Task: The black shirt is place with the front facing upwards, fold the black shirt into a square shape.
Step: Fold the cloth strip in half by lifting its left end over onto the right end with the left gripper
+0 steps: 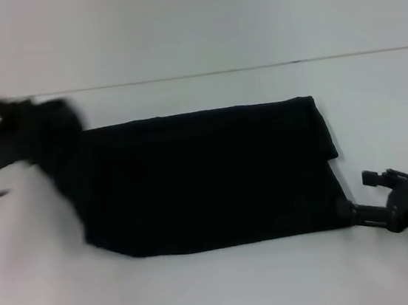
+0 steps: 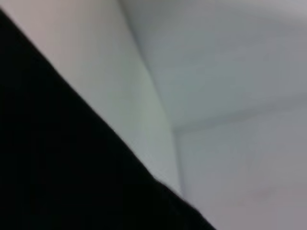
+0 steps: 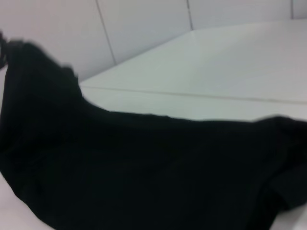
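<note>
1. You see the large plain black cloth shirt (image 1: 207, 178) lying as a long folded band across the white table (image 1: 221, 292).
2. Your left gripper (image 1: 33, 125) lifts the shirt's left end, fingers apparently clamped on cloth.
3. Your right gripper (image 1: 345, 211) touches the near right corner; whether its fingers are apart or together, you cannot tell.

shirt (image 1: 207, 178) on table (image 1: 206, 293), left gripper (image 1: 33, 121) at its left end, right gripper (image 1: 353, 212) at right corner

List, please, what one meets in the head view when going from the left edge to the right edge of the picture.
left gripper, lifting the shirt's left end → the black shirt, folded into a long band on the white table → right gripper, at the shirt's near right corner.
</note>
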Controlling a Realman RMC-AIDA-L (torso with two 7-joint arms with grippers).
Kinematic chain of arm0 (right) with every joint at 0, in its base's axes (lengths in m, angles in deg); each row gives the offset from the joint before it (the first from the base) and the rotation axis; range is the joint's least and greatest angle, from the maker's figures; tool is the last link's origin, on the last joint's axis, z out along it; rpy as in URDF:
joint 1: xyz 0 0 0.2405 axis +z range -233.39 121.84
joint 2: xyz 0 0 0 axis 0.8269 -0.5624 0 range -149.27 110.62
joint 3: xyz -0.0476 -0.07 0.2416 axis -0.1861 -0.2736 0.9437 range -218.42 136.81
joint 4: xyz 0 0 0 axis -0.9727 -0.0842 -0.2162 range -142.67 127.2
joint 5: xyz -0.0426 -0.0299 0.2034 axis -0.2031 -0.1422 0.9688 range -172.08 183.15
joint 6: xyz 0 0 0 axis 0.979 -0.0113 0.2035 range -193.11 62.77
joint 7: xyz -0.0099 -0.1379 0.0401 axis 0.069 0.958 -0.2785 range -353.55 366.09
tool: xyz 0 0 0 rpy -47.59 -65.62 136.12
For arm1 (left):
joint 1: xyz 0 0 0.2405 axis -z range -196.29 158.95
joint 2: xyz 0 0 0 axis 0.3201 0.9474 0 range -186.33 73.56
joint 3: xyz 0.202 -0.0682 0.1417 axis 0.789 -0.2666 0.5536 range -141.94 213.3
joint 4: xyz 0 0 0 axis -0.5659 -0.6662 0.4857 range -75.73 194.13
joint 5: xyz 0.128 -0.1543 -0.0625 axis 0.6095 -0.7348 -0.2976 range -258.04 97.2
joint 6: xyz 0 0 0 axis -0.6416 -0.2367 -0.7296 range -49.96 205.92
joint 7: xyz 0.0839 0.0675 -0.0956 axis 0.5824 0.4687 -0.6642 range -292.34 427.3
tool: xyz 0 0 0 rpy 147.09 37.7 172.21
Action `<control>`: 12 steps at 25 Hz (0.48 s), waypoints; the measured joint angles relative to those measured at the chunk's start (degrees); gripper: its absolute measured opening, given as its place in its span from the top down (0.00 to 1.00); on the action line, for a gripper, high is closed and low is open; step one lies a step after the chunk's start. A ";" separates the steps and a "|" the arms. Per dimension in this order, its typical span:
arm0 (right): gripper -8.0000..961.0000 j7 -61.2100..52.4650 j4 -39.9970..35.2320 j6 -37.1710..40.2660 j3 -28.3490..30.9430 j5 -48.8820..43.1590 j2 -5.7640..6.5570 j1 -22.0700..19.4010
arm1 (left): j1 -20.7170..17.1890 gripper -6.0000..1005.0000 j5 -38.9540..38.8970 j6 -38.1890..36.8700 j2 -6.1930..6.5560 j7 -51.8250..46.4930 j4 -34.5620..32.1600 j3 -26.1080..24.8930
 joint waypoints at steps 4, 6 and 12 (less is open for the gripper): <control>0.03 0.00 0.06 0.14 0.52 0.12 0.01 -1.74 | 8.21 0.96 0.01 0.86 -3.69 1.06 0.30 5.43; 0.03 0.00 0.20 0.23 0.91 0.09 0.02 -2.38 | 11.79 0.96 0.13 2.36 -6.31 1.69 0.39 9.01; 0.03 -0.02 0.39 0.84 1.45 0.07 0.24 -4.18 | 15.25 0.96 -3.36 11.30 -11.53 4.90 8.29 20.23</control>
